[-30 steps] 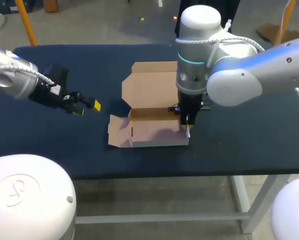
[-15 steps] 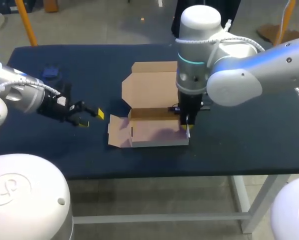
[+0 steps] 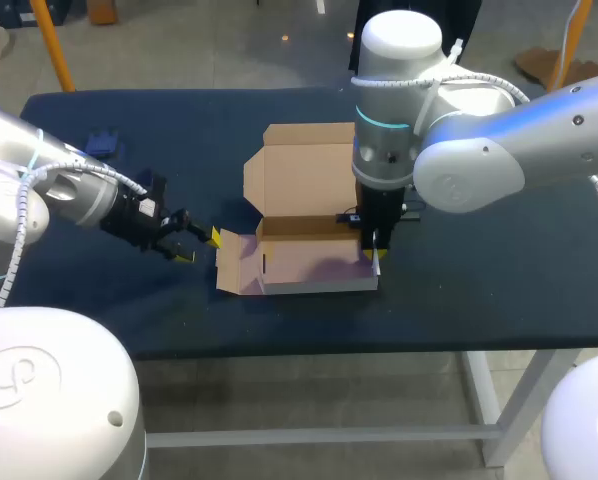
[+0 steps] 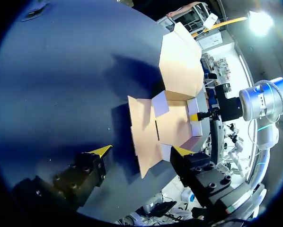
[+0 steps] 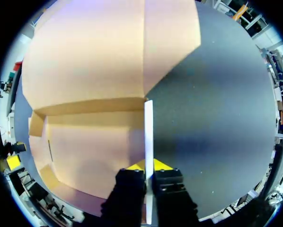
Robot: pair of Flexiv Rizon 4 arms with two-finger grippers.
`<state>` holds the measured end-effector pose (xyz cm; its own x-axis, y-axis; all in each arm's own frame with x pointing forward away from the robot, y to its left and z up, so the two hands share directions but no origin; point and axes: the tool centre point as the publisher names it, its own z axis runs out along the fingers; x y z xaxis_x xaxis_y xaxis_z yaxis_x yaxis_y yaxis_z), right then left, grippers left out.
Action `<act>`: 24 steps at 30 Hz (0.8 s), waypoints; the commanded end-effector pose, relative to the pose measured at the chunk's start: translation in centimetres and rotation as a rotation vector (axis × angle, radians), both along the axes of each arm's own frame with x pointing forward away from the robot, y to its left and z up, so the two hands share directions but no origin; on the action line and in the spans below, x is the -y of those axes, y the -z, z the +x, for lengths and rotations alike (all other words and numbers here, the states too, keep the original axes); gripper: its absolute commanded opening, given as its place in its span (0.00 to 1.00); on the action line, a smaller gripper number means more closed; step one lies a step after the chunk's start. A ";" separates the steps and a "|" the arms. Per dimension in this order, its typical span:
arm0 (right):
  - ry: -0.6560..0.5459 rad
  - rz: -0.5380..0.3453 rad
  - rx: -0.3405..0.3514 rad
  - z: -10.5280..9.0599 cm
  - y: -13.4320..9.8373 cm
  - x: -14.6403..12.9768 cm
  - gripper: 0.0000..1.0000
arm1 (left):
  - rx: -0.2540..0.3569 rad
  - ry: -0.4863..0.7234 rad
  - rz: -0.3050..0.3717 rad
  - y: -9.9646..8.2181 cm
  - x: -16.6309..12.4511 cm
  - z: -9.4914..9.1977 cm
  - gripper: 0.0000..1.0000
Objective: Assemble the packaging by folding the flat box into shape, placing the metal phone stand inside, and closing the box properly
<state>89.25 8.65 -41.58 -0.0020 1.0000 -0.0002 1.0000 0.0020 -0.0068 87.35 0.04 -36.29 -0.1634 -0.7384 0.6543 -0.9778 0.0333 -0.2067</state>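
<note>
Cardboard box (image 3: 309, 268) half-formed, lid (image 3: 304, 165) open, empty; our right hand (image 3: 375, 261) pinches its side wall (image 5: 148, 127), left hand (image 3: 200, 247) released beside its flap (image 3: 234, 265).

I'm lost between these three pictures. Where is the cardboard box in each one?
Head view: the cardboard box lies in the middle of the table, with its lid open away from the robot.
Left wrist view: the box lies ahead of the open left hand, apart from it.
Right wrist view: the box fills the view ahead of the right hand.
Shared landmark: the box's upright side wall, pinched by the right hand.
</note>
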 end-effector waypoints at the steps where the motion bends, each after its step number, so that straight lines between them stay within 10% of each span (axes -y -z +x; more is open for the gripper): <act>1: 0.000 0.000 -0.001 0.0 -0.1 0.0 0.00 | -0.034 0.028 -0.006 1.4 0.5 1.1 0.73; 11: 0.000 0.000 -0.001 0.0 -0.1 0.0 0.00 | -0.057 0.054 -0.018 3.2 1.7 1.6 0.73; 24: 0.000 0.000 -0.001 0.0 -0.1 0.0 0.00 | -0.059 0.052 0.048 3.3 3.6 1.4 0.00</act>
<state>89.25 8.65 -41.58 -0.0020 1.0000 -0.0003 1.0000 0.0020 -0.0067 88.91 -3.03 -39.96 -0.1707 -0.7393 0.6514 -0.9842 0.0962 -0.1488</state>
